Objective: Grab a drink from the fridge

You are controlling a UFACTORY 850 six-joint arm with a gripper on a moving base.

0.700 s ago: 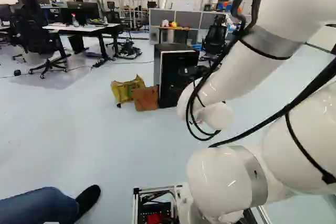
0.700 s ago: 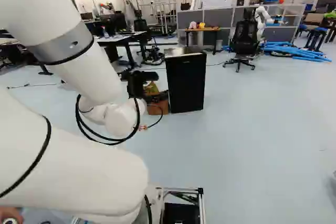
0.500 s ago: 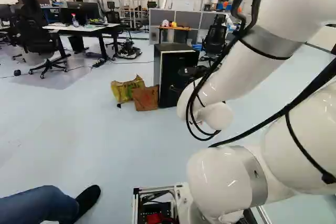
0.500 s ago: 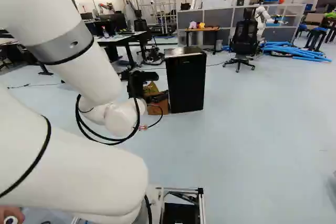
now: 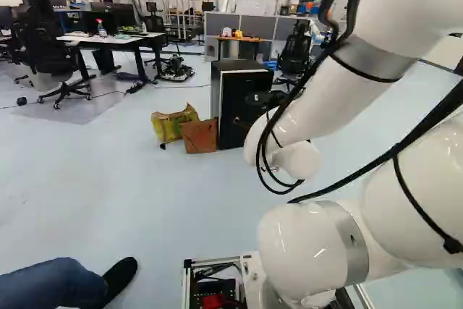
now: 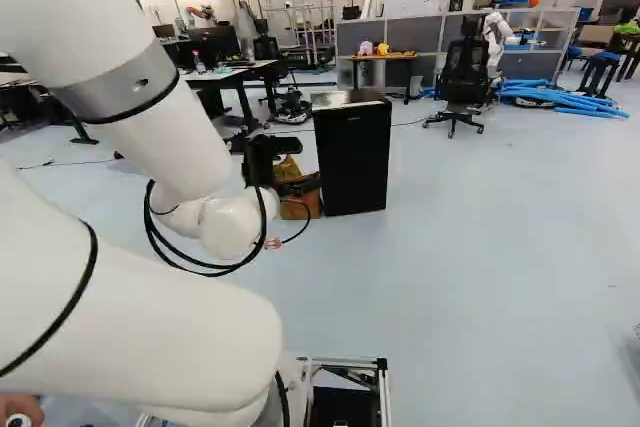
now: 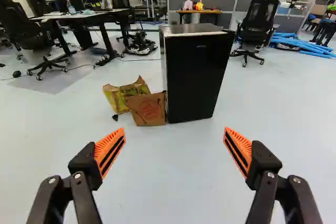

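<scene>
One black fridge (image 7: 197,72), door looks shut; drink n/a in any view, prob. inside. Step in hand, my read: approach, nothing grabbed yet, task at early stage. Next move: base drives fwd. & lines gripper up w/ door edge, then door gets opened before any reach for a drink. No handle I can make out, so edge grip may slip.

Gripper (image 7: 174,129): fingers wide apart, nothing btwn them, no contact w/ anything. Fridge pos. rel. to gripper: ahead, well apart, past the fingertips, approx. in line w/ the gap but a bit off-centre. In R base view it's upper middle of frame; in L base view upper middle too, partly behind the arm (image 5: 318,110).

Cardboard box (image 7: 147,109) is just beside fridge base, w/ yellow bag (image 7: 123,95) next to it; could snag base or arm if approach drifts that way.
</scene>
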